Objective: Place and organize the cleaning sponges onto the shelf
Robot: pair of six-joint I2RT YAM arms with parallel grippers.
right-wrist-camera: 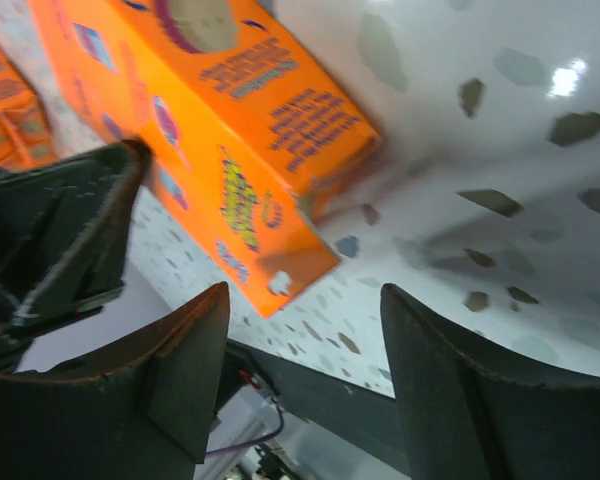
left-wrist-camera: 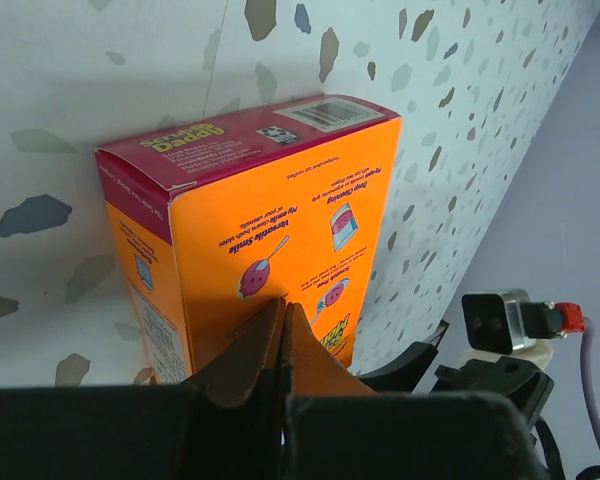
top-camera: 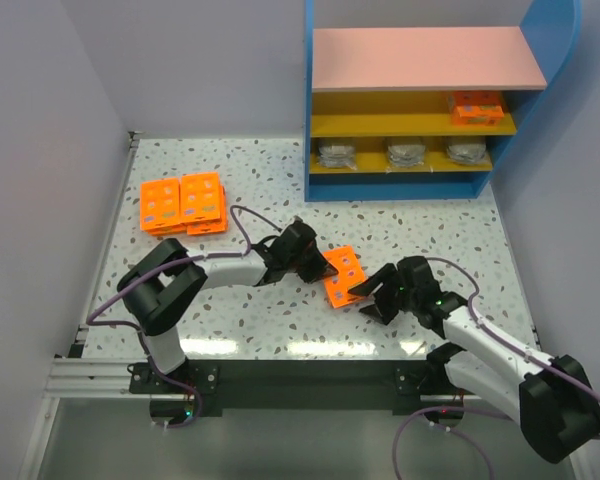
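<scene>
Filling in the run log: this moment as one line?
left fingers: shut at centre orange pack | right fingers: open near it | shelf: one orange pack, three grey pads | table: orange stack at left

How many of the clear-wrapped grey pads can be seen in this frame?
3, in a row on the lower yellow board of the shelf: left pad, middle pad, right pad. Others could be hidden in the shaded back.

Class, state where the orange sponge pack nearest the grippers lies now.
In the top view the orange pack sits midway across the table, between the left gripper and the right gripper, in front of the shelf.
</scene>
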